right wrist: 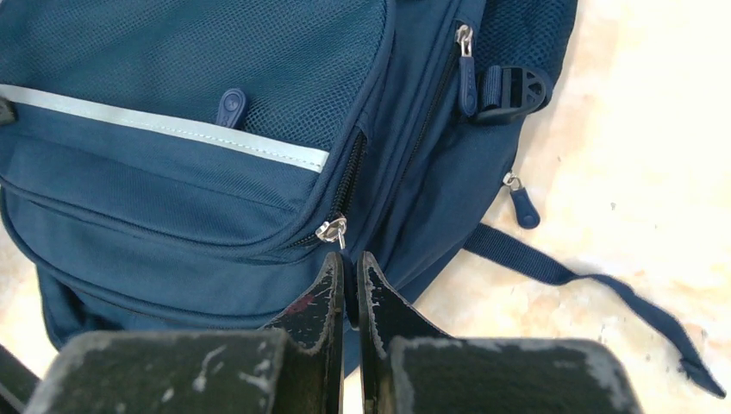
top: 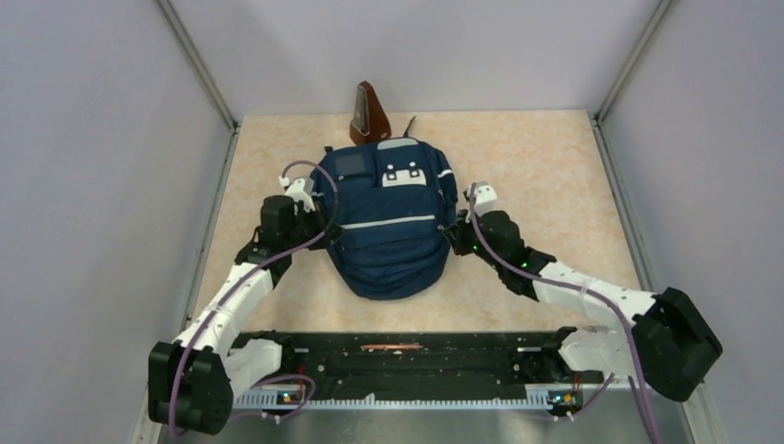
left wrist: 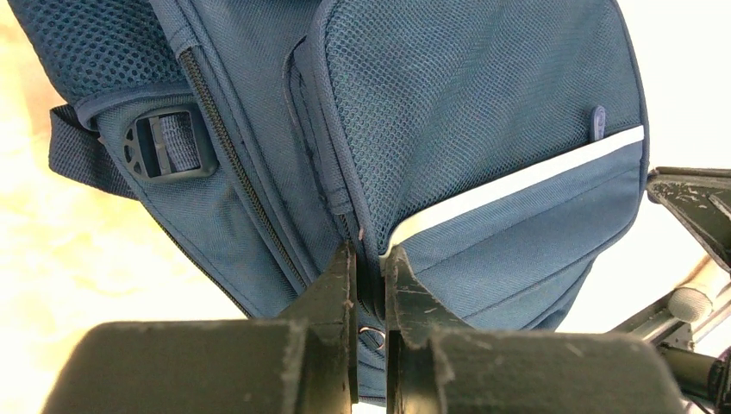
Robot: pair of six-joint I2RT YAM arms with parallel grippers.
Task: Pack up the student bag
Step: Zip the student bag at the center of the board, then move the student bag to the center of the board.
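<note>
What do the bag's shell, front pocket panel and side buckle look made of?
Shell of the student bag: matte woven fabric, likely synthetic; fine weave visible. Its front pocket panel: open mesh, tiny holes throughout. Its side buckle: probably moulded plastic, dark, smooth, rigid-looking.

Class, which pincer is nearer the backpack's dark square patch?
Left. The left pincer is at the backpack edge nearest the patch; the right pincer is at the opposite edge.

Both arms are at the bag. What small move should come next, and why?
Probably the right gripper should draw the front pocket's slider along its closed zip: its jaws pinch just below it, apparently on the pull, while the left gripper clamps the bag on the other side.
</note>
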